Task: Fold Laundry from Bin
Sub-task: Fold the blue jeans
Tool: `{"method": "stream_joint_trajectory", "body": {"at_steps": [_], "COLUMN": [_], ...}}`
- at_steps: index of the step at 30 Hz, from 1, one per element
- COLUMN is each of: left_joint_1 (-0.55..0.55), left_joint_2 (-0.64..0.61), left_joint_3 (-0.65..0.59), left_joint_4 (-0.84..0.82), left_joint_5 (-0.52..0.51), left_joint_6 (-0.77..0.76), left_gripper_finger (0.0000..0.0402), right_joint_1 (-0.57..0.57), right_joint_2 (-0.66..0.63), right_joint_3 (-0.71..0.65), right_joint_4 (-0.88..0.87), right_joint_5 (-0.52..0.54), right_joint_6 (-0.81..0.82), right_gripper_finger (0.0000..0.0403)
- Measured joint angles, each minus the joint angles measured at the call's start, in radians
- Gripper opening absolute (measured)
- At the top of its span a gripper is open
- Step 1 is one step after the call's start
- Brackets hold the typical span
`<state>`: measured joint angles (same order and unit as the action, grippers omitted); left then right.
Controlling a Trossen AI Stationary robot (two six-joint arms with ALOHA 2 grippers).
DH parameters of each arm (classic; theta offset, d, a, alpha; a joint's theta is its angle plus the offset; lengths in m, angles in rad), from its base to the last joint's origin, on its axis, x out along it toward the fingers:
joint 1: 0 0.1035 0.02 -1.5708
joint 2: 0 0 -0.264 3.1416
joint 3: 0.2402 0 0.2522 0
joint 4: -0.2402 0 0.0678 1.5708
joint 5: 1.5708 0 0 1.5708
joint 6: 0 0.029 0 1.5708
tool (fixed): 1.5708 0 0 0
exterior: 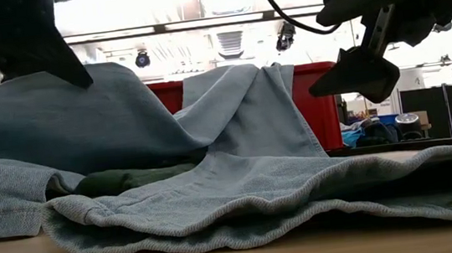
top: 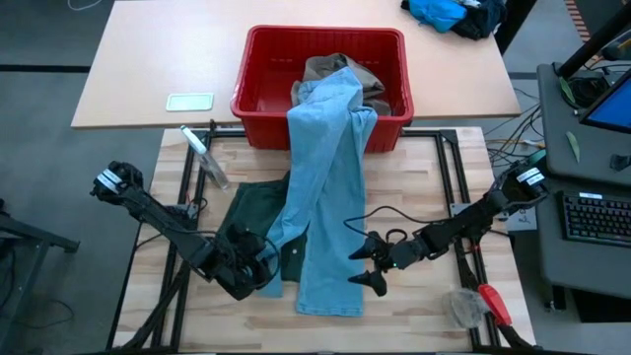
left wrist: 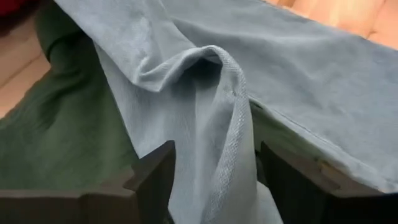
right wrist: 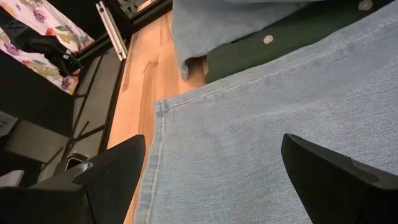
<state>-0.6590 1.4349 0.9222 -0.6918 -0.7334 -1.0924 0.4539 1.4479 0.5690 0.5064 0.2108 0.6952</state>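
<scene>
- The bin, a red tub, stands at the far middle of the table, straddling the seam between the pale far surface and the slatted wooden one.
- A khaki-taupe piece lies bunched inside the bin against its far right part.
- The light blue denim trousers hang out over the bin's near rim and run down across the wooden table; one leg lies flat towards the near edge, the other bends off towards the left arm.
- The dark green shorts lie flat on the table under the trousers, showing mostly on their left side.
- The left tool hovers well above the table at the near left of the trousers, right at the end of the bent leg. In the left wrist view its fingers stand apart with a raised fold of denim lying between them; the fingers flank the fold but are not pressed shut on it.
- The right tool hovers just beside the right edge of the flat trouser leg, near its hem. Its fingers are spread wide, and in the right wrist view the denim hem and a strip of bare wood lie below the gap; it holds nothing.
- In the low view the right tool hangs clear above the cloth, not touching it.
</scene>
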Motion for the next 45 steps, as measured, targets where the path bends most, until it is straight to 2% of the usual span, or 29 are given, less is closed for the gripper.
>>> {"method": "stream_joint_trajectory", "body": {"at_steps": [4,8,10,17,20,23,27,31,34,36,38,40,45], "left_joint_1": [0.003,0.002,0.0,-0.029,-0.052,-0.074,-0.088,-0.089,-0.088,-0.089,-0.092,-0.095,-0.102], "left_joint_2": [0.027,0.034,0.032,0.025,0.024,0.024,0.023,0.023,0.023,0.023,0.023,0.023,0.011], "left_joint_3": [0.004,0.024,0.038,0.207,0.303,0.378,0.437,0.454,0.452,0.451,0.452,0.452,0.494], "left_joint_4": [0.026,0.068,0.105,0.2,0.21,0.208,0.206,0.209,0.232,0.242,0.255,0.294,0.346], "left_joint_5": [0.008,0.011,0.011,-0.098,-0.192,-0.273,-0.302,-0.303,-0.304,-0.306,-0.335,-0.377,-0.384], "left_joint_6": [-0.05,-0.123,-0.124,0.097,0.167,0.209,0.228,0.222,0.22,0.22,0.221,0.237,0.303], "left_gripper_finger": [0.0157,0.0045,0.0014,0.0004,0.0002,0.0002,0.0001,0.0001,0.0,0.0,0.0,0.0,0.0], "right_joint_1": [0.0,0.0,0.0,-0.001,-0.002,-0.002,-0.023,-0.104,-0.191,-0.261,-0.334,-0.394,-0.488], "right_joint_2": [0.0,0.0,0.001,0.001,0.001,0.001,0.009,0.023,0.044,0.063,0.102,0.158,0.313], "right_joint_3": [0.0,0.0,0.0,0.0,0.0,0.0,0.0,-0.001,-0.001,-0.01,-0.023,-0.031,0.005], "right_joint_4": [0.0,0.0,0.0,0.0,0.0,0.0,0.0,0.046,0.174,0.309,0.504,0.683,0.85], "right_joint_5": [0.0,0.0,0.001,0.053,0.068,0.148,0.294,0.304,0.233,0.102,-0.078,-0.177,-0.191], "right_joint_6": [0.0,-0.009,-0.014,-0.016,-0.017,-0.035,-0.128,-0.185,-0.254,-0.326,-0.38,-0.39,-0.284], "right_gripper_finger": [0.0364,0.0364,0.0364,0.0364,0.0364,0.0364,0.0364,0.0364,0.0364,0.0364,0.0364,0.0364,0.0364]}}
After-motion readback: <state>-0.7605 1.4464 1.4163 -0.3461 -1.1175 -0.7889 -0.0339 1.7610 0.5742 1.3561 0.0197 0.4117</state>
